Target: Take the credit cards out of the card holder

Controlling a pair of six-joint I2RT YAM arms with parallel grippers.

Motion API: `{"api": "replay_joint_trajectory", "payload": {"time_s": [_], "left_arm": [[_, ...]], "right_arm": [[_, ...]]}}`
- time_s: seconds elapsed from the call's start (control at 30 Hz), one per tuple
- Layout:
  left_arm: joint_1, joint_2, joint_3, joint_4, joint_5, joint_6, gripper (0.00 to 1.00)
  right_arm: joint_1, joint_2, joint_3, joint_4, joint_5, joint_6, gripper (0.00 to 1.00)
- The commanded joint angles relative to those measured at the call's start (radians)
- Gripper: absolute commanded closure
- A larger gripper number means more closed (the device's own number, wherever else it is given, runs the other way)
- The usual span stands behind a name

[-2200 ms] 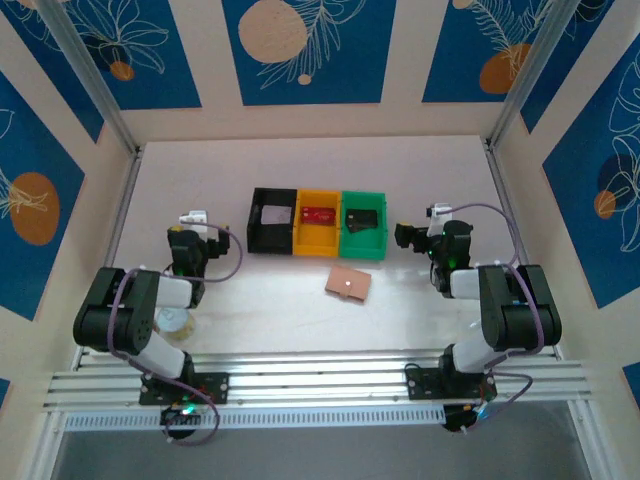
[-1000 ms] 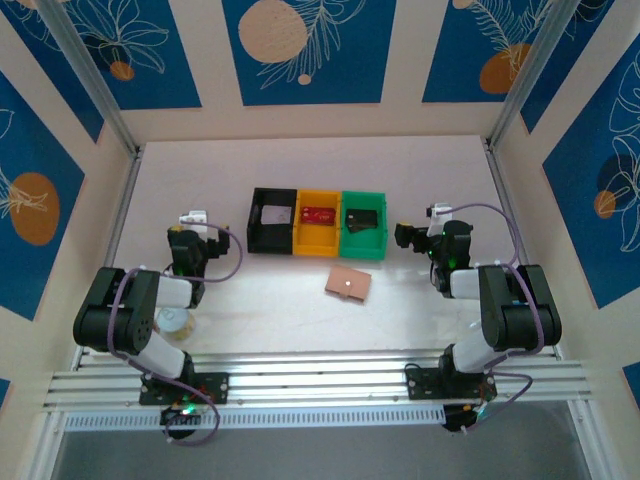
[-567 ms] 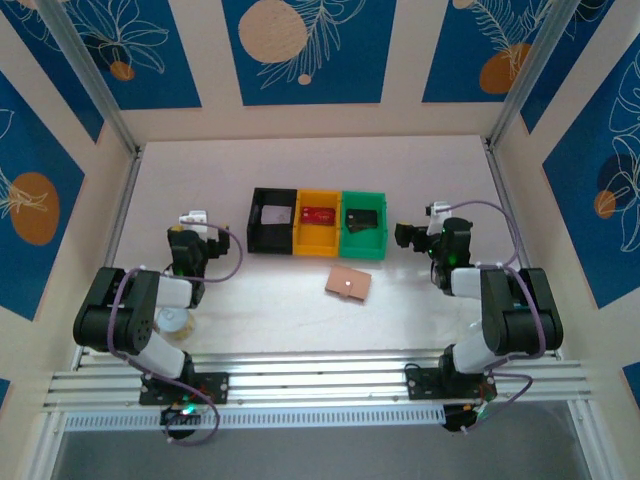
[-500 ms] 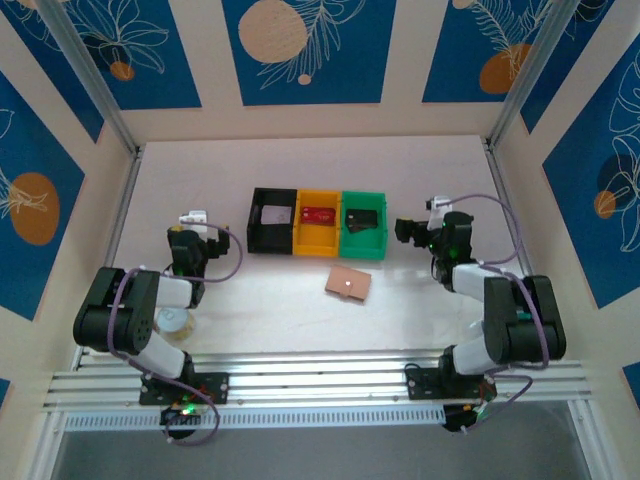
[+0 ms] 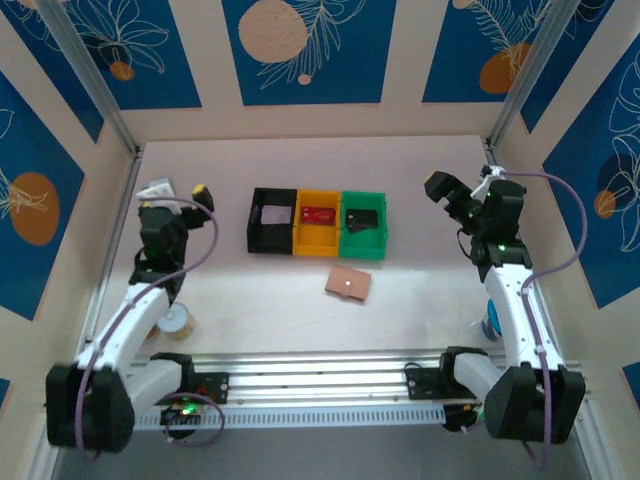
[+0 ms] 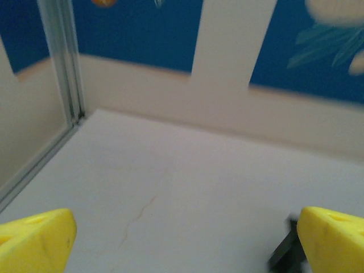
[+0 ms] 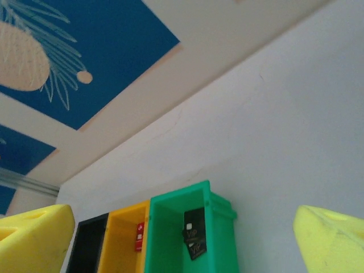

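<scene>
The left pincer [image 5: 178, 190] hangs open above the far left part of the surface [image 5: 420, 300], its yellow fingertips [image 6: 35, 238] spread wide with nothing between them. In the left wrist view bare surface runs out ahead of it to the blue-and-cream back wall, with a metal frame post [image 6: 60, 57] in the corner and a dark edge [image 6: 284, 255] by the right fingertip that is too blurred to name.

The right pincer [image 5: 462, 190] is open too, raised over the far right side and holding nothing. Its wrist view looks across at a row of three bins.

That row stands between the two pincers: a black bin [image 5: 252, 222], a yellow bin [image 5: 299, 236] and a green bin [image 5: 362, 250], touching side by side. A pale card [image 5: 274, 214] lies in the black bin, a red card [image 5: 318, 214] in the yellow one, and black cards [image 7: 193, 226] marked VIP in the green one.

The card holder [image 5: 348, 284] lies flat and closed on the surface, pale snap dot up, just on the near side of the yellow and green bins and well apart from both pincers.

A small pale round thing [image 5: 177, 320] sits beside the left arm, and a blue round thing [image 5: 488, 325] beside the right arm.
</scene>
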Motion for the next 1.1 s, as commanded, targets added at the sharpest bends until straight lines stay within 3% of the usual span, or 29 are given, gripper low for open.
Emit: {"api": "replay_joint_trajectory", "payload": {"time_s": [0.0, 0.1, 0.2, 0.33, 0.4, 0.63, 0.83, 1.07], "left_arm": [[0.000, -0.122, 0.050, -0.311, -0.004, -0.228, 0.00], [-0.002, -0.187, 0.066, -0.399, 0.198, -0.283, 0.00], [-0.005, -0.212, 0.102, -0.600, 0.246, -0.418, 0.00], [-0.014, -0.206, 0.079, -0.683, 0.403, -0.488, 0.00], [-0.037, -0.200, 0.066, -0.725, 0.427, -0.523, 0.00], [-0.220, -0.207, 0.045, -0.820, 0.320, -0.557, 0.00], [-0.392, -0.152, 0.068, -0.867, 0.183, -0.544, 0.00], [-0.414, -0.107, 0.182, -0.998, 0.075, -0.347, 0.00]], "right_arm": [[0.061, -0.069, -0.022, -0.111, -0.035, 0.098, 0.01], [0.199, -0.133, -0.015, -0.156, 0.098, 0.038, 0.01], [0.351, -0.161, 0.015, -0.248, 0.268, -0.021, 0.01], [0.466, -0.154, 0.030, -0.350, 0.265, -0.034, 0.00], [0.511, -0.147, 0.016, -0.392, 0.249, -0.022, 0.01], [0.668, -0.143, -0.080, -0.427, 0.251, -0.010, 0.12], [0.788, -0.050, -0.094, -0.461, 0.303, 0.071, 0.22], [0.918, 0.122, -0.039, -0.454, 0.398, 0.138, 0.28]]}}
